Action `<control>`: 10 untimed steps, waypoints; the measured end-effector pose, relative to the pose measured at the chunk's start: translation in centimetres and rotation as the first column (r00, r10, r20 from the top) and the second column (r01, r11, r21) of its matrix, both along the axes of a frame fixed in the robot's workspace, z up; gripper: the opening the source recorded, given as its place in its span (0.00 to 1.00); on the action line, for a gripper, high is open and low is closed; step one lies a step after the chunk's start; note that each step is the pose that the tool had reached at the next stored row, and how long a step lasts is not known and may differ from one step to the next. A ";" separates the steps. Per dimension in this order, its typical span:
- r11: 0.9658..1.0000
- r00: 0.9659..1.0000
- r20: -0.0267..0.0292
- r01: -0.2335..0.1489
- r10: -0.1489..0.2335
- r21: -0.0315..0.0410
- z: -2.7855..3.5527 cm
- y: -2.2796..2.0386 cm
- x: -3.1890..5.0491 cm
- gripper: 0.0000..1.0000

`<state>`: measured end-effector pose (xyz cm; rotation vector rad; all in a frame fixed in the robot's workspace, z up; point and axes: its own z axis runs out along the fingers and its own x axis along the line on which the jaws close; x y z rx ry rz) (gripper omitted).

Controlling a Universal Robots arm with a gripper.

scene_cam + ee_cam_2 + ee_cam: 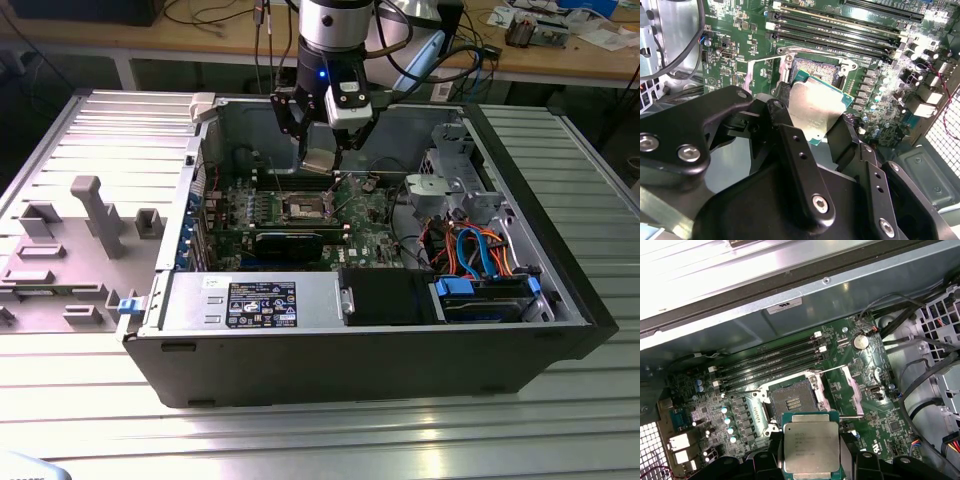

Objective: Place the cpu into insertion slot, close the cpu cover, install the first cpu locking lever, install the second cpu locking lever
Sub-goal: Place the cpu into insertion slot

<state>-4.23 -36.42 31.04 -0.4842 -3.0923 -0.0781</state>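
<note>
The near-square cpu [811,449], a dull silver-grey lid on a green rim, was pinched in the gripper [815,117]. In the exterior view it hung at twelve o'clock of the insertion slot [792,402], lid up, its longer side running toward it.

Work surface: ribbed silver-grey metal tabletop [320,440], slats running across the exterior view.
Rear furniture: long pale wooden workbench [590,62] along the back, white leg [126,68], dark space beneath.
Bench clutter: tangled black cables [205,14], white papers [612,36].
Light: bright glare on the tabletop's front slats.
</note>
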 end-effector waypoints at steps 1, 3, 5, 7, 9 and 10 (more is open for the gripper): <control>1.000 1.000 0.000 0.000 0.000 0.000 0.00 0.00 0.00 0.55; 1.000 1.000 0.000 0.001 -0.001 0.000 0.00 0.00 0.00 0.55; 1.000 1.000 0.000 0.003 -0.003 0.000 0.00 0.00 0.00 0.55; 1.000 1.000 0.000 0.005 -0.005 0.000 0.00 0.00 0.00 0.55; 1.000 1.000 0.000 0.007 -0.007 0.000 0.00 0.00 0.00 0.55; 1.000 1.000 0.000 0.007 -0.007 0.000 0.00 0.00 0.00 0.55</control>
